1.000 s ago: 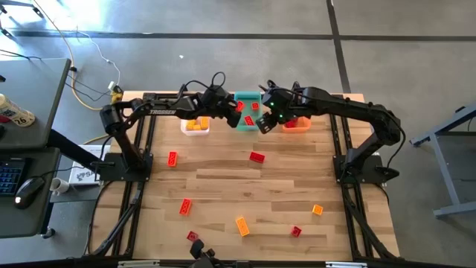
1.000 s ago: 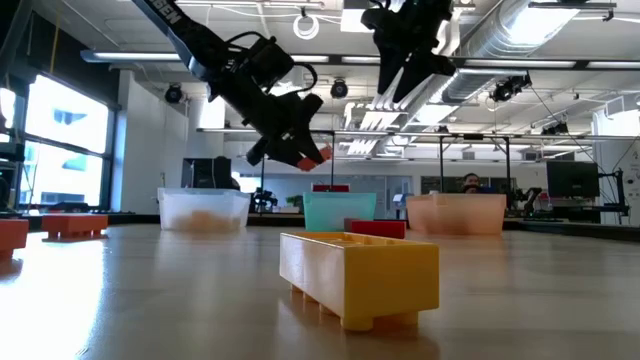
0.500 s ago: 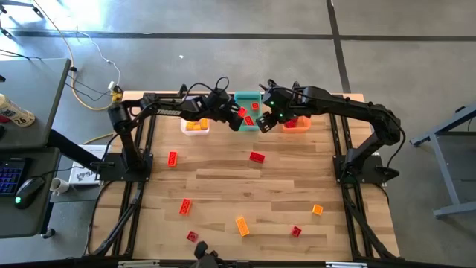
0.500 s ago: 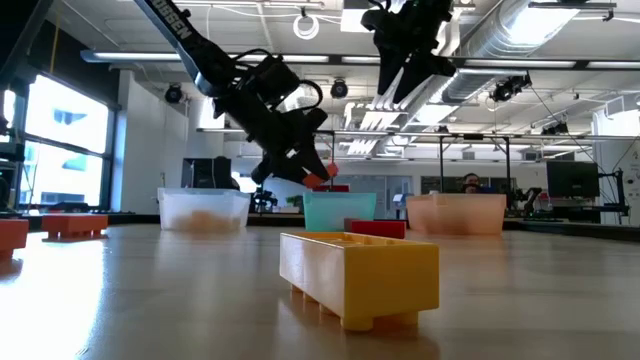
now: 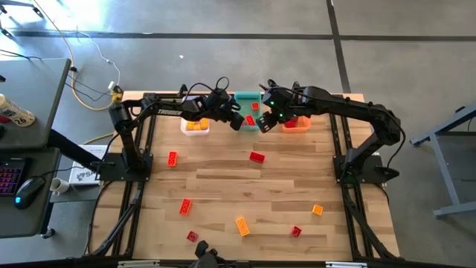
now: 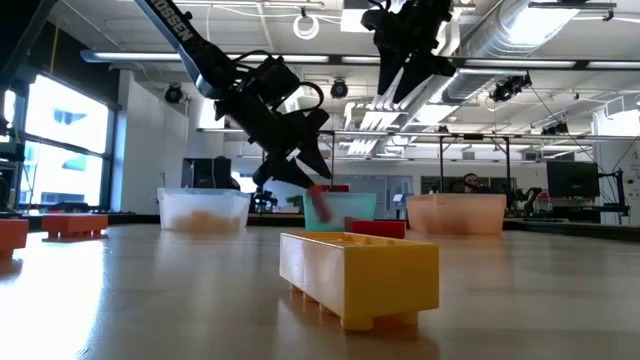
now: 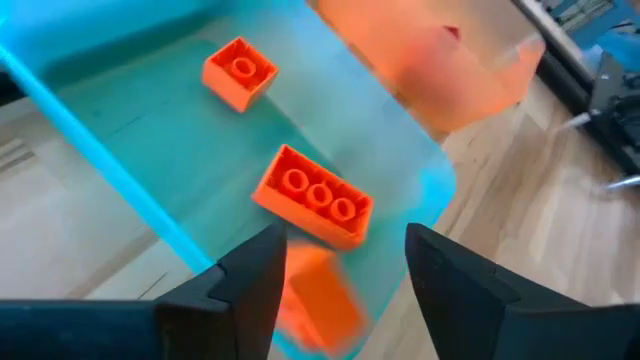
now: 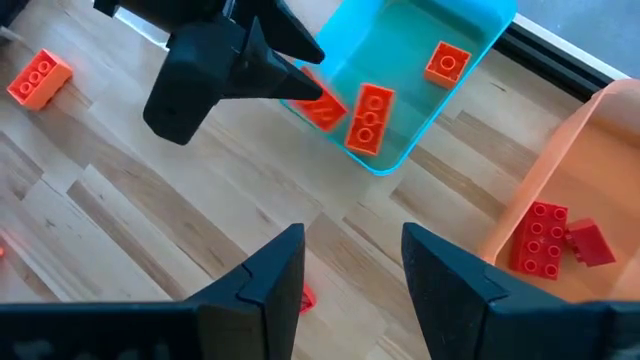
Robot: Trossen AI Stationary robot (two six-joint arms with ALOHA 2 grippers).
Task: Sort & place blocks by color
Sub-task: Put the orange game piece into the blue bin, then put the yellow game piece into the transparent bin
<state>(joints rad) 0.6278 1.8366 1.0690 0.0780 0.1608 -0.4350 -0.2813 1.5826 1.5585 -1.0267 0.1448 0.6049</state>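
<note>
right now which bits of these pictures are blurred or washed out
Left wrist view: the brick dropping between the open left pincer's fingers is motion-smeared. Low view: the same falling brick is a red streak, the near yellow brick looms large, and the window glares white. High view: glare washes out the floor at the top left.

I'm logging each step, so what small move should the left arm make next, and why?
Probably lift the left pincer clear of the teal bin. Its jaws are apart and the red block is blurred below them, dropping into the bin beside two blocks already there, so the release looks done.
</note>
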